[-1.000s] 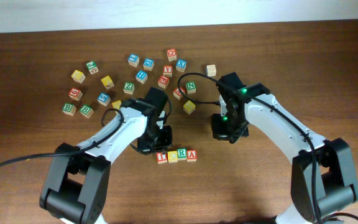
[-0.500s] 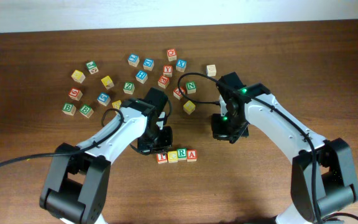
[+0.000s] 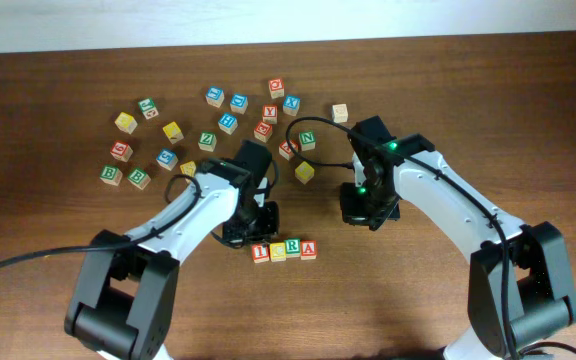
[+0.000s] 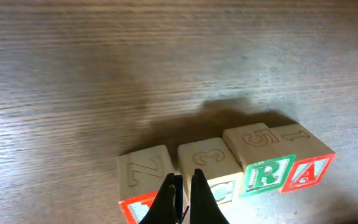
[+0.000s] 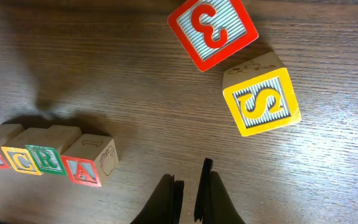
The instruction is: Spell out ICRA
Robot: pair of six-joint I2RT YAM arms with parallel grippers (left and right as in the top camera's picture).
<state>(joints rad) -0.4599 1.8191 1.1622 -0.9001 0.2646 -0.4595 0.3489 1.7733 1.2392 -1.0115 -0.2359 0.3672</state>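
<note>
Four letter blocks stand in a row near the front of the table: a red I block (image 3: 261, 253), a yellow C block (image 3: 278, 251), a green R block (image 3: 293, 249) and a red A block (image 3: 309, 249). The left wrist view shows them touching: I (image 4: 143, 177), C (image 4: 209, 163), R (image 4: 261, 155), A (image 4: 304, 154). My left gripper (image 4: 182, 194) is shut and empty, its tips at the seam between I and C (image 3: 263, 238). My right gripper (image 5: 188, 194) is shut and empty, over bare wood right of the row (image 3: 360, 212).
A yellow S block (image 5: 263, 101) and a red 3 block (image 5: 213, 30) lie just beyond my right gripper. Several loose letter blocks are scattered across the back left of the table, such as a green N block (image 3: 307, 138) and a plain block (image 3: 340, 112).
My left gripper has hardly moved. The blocks and the right arm have not moved.
</note>
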